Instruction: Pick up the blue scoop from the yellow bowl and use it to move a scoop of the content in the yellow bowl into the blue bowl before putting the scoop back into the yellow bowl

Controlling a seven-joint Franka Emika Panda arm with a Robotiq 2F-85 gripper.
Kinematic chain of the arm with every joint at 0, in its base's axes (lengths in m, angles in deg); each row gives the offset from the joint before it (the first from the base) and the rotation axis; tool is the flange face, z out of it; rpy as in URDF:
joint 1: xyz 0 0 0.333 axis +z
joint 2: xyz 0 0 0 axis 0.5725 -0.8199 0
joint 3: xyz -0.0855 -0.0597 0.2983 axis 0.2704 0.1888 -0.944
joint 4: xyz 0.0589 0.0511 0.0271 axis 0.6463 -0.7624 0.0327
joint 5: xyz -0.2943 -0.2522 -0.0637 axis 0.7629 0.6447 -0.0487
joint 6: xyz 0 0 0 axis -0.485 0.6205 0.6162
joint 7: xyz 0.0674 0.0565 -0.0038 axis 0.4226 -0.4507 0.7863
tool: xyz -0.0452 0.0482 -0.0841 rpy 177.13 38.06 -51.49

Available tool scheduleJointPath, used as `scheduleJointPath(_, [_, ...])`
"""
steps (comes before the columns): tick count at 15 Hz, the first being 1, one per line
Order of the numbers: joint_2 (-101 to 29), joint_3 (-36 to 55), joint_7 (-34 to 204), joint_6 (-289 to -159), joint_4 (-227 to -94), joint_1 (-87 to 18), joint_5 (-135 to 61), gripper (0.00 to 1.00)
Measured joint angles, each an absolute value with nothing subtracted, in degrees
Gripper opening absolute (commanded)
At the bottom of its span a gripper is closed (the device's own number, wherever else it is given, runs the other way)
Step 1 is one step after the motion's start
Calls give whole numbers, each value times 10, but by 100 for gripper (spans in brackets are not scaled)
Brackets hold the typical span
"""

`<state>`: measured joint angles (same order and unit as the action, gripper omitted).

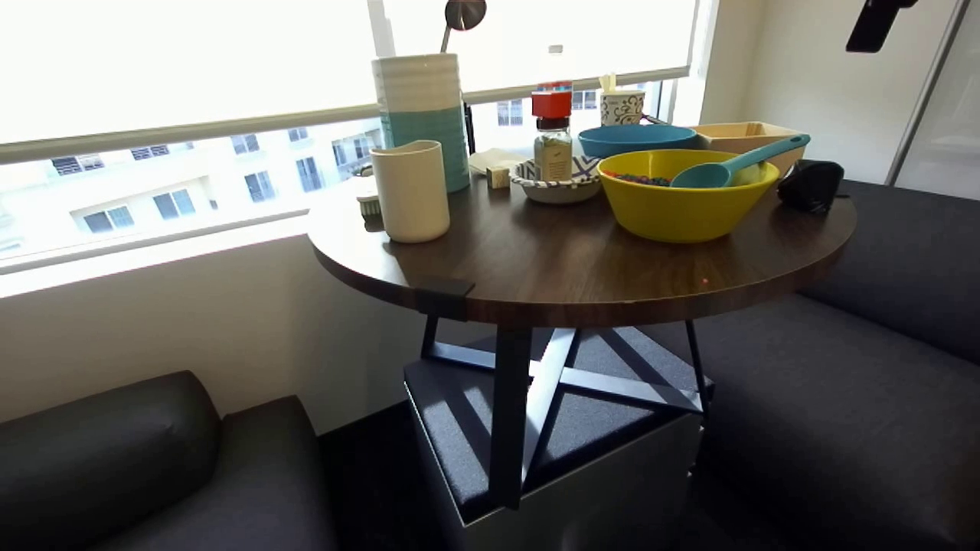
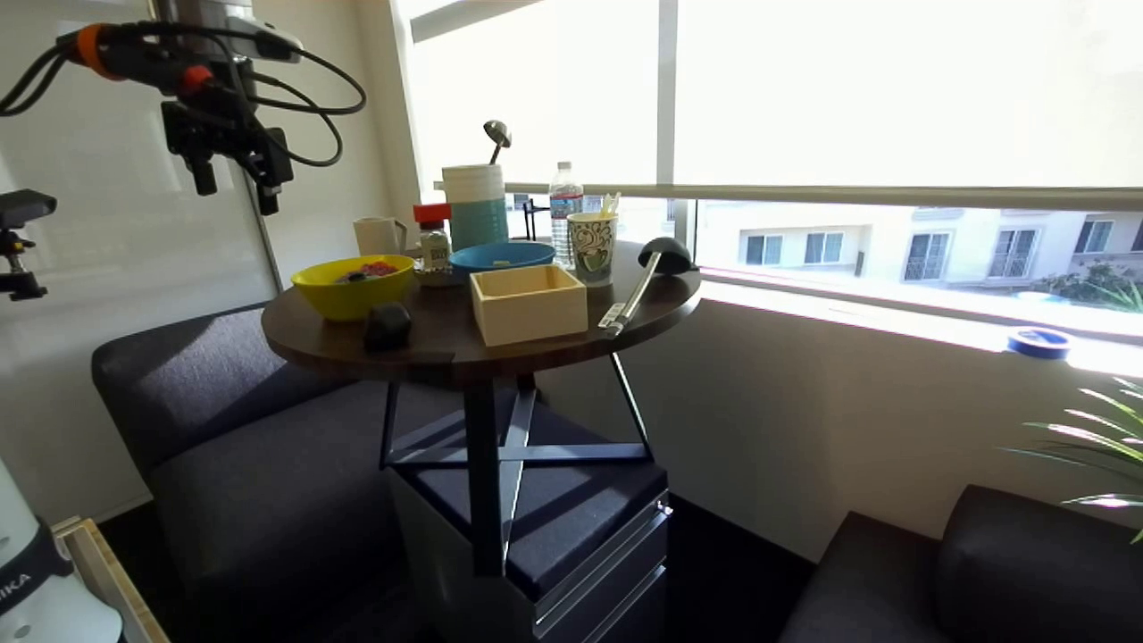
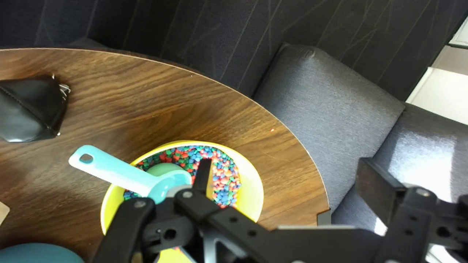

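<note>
The yellow bowl (image 1: 681, 210) stands on the round table in both exterior views (image 2: 353, 299) and holds small red, blue and green pieces. The blue scoop (image 1: 758, 155) rests in it, cup inside, handle over the rim. In the wrist view the scoop's handle (image 3: 113, 170) points left, toward the black pouch; the bowl's rim (image 3: 254, 186) shows too. The blue bowl (image 1: 635, 141) stands beside the yellow one, also in an exterior view (image 2: 504, 259), and at the wrist view's lower left (image 3: 36, 254). My gripper (image 2: 237, 187) is open, empty, high above the table; its wrist-view jaws (image 3: 289, 173) are wide apart.
A black pouch (image 2: 387, 327) and a wooden box (image 2: 531, 304) stand near the bowls. A ladle (image 2: 643, 286), paper cup (image 2: 593, 248), red-capped jar (image 1: 553, 153) in a patterned bowl (image 1: 555, 191), white cup (image 1: 413, 191) and tall vase (image 1: 425, 115) share the table.
</note>
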<state>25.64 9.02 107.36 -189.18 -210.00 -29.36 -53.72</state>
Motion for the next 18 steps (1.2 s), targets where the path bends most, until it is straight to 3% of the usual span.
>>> scheduleJointPath(12, [246, 69, 1028, -1937, -2112, -322, -441, 100])
scheduleJointPath(18, [222, 102, 1162, -1976, -2114, -309, -378, 100])
